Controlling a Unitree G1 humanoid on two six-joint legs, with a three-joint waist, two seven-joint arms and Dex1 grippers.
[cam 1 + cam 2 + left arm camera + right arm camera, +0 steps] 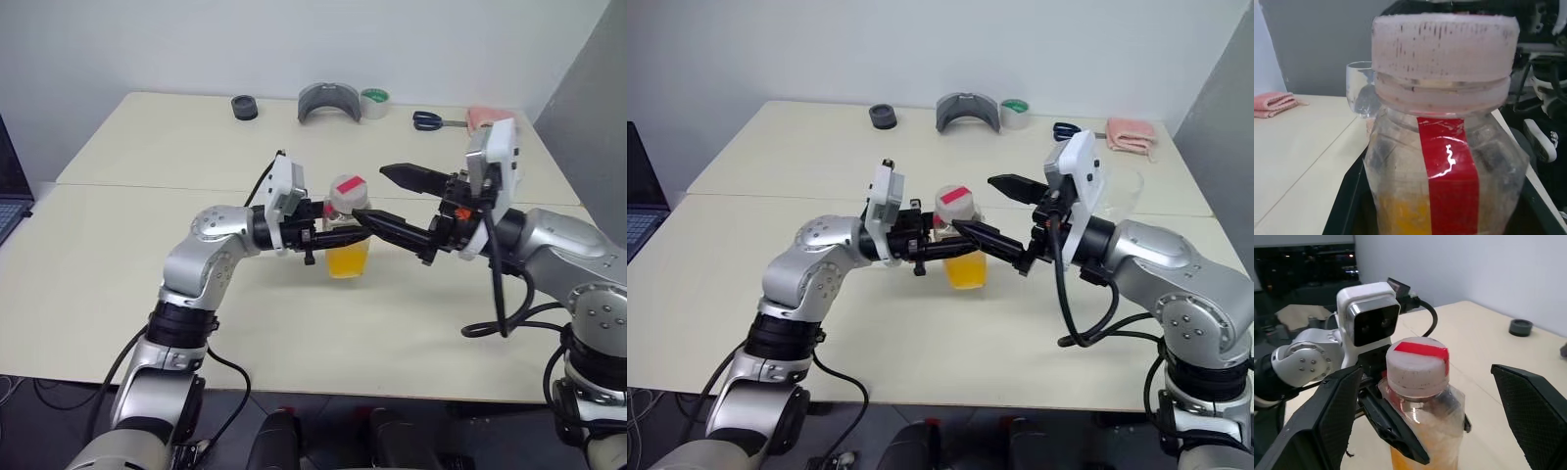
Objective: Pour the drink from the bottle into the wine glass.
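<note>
Left gripper (318, 235) pinches the bottle (347, 235) upright above the table (147, 294), drink (347, 260) low inside. Right gripper (1425, 416), fingers spread wide, flanks the cap (1417, 364): centre, close squarely, twist. Wine glass (1362, 96) stands beyond, behind the right arm.

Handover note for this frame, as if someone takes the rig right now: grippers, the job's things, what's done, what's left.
Left gripper: shut on the bottle, holding it upright over the table.
Right gripper: open, jaws wide on either side of the cap, not gripping it.
The cap is whitish with a red strip across it, on the bottle. The drink fills the lower part of the bottle.
Wine glass: stands on the table beyond the right arm, no drink visible in it.
Done: bottle picked up.
Left: take the cap off, bring the bottle to the glass, pour.
</note>
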